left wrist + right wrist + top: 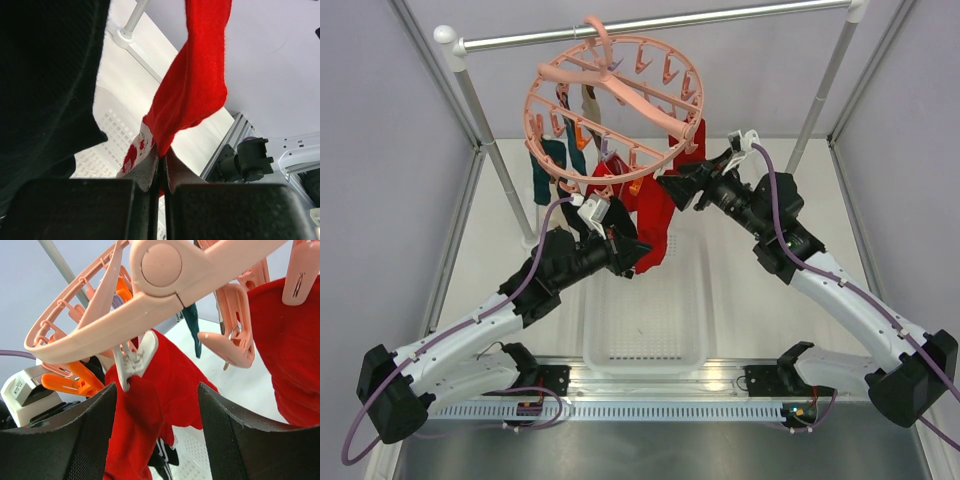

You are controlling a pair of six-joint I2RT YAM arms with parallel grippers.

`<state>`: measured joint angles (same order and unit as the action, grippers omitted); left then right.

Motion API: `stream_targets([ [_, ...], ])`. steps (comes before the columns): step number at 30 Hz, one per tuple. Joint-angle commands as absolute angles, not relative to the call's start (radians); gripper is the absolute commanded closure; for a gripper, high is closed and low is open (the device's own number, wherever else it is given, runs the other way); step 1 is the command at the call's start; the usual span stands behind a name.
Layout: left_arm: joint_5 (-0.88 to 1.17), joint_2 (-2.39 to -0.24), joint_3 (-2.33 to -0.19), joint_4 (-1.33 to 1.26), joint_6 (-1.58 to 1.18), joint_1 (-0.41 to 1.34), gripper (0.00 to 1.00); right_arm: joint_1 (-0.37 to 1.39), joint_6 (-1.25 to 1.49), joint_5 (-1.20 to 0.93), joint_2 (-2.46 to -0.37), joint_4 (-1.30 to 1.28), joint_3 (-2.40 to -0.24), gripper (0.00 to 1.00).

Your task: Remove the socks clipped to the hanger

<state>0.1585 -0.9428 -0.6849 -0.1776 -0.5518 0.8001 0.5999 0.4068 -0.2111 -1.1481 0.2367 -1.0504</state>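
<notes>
- The counter lies below both sets of jaws, and a white mesh basket on it sits under the left jaws.
- The metal rail runs above and beyond them. The hanger hooks onto it and is tilted, its ring just above the right jaws.
- The left arm and right arm both reach up and inward, so their jaws are near each other under the ring.
- The left jaws are pressed together, pinching the lower end of a red sock hanging from above. Dark fabric crowds their left side.
- A second red sock hangs to the right of the right jaws, and teal socks hang beyond the left jaws.
- A white clip hangs between and above the right jaws, which are spread and hold nothing. Orange clips are just to its left.
</notes>
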Motion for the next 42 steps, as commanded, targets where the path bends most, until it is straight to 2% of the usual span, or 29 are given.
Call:
stream_targets([
  [1, 0.143, -0.939, -0.684, -0.187, -0.571, 0.804, 0.98, 0.601, 0.411, -0.221, -1.144, 0.324, -1.092, 0.3],
  [15, 0.146, -0.933, -0.686, -0.167, -0.569, 0.804, 0.98, 0.6, 0.454, -0.23, -1.206, 0.417, -1.132, 0.3],
  [18, 0.143, -0.927, -0.684, -0.164, -0.569, 0.804, 0.98, 0.601, 0.46, -0.219, -1.209, 0.426, -1.131, 0.38],
  [21, 0.138, -0.92, -0.68, -0.16, -0.571, 0.805, 0.98, 0.6, 0.469, -0.209, -1.203, 0.436, -1.12, 0.54],
  [22, 0.137, -0.919, -0.678, -0.158, -0.571, 0.805, 0.98, 0.601, 0.469, -0.207, -1.2, 0.437, -1.118, 0.63],
  [24, 0.135, -0.917, -0.677, -0.152, -0.571, 0.805, 0.98, 0.598, 0.474, -0.207, -1.198, 0.436, -1.117, 0.73],
  [25, 0.133, -0.916, -0.676, -0.149, -0.571, 0.804, 0.98, 0.601, 0.476, -0.207, -1.198, 0.433, -1.117, 0.81],
  [28, 0.127, -0.907, -0.673, -0.13, -0.571, 0.805, 0.98, 0.601, 0.476, -0.198, -1.195, 0.42, -1.12, 0.92],
  [32, 0.123, -0.893, -0.658, -0.103, -0.572, 0.804, 0.98, 0.601, 0.476, -0.193, -1.195, 0.408, -1.127, 0.97],
  [42, 0.144, -0.867, -0.621, -0.043, -0.58, 0.805, 0.98, 0.603, 0.46, -0.175, -1.192, 0.374, -1.137, 0.98],
])
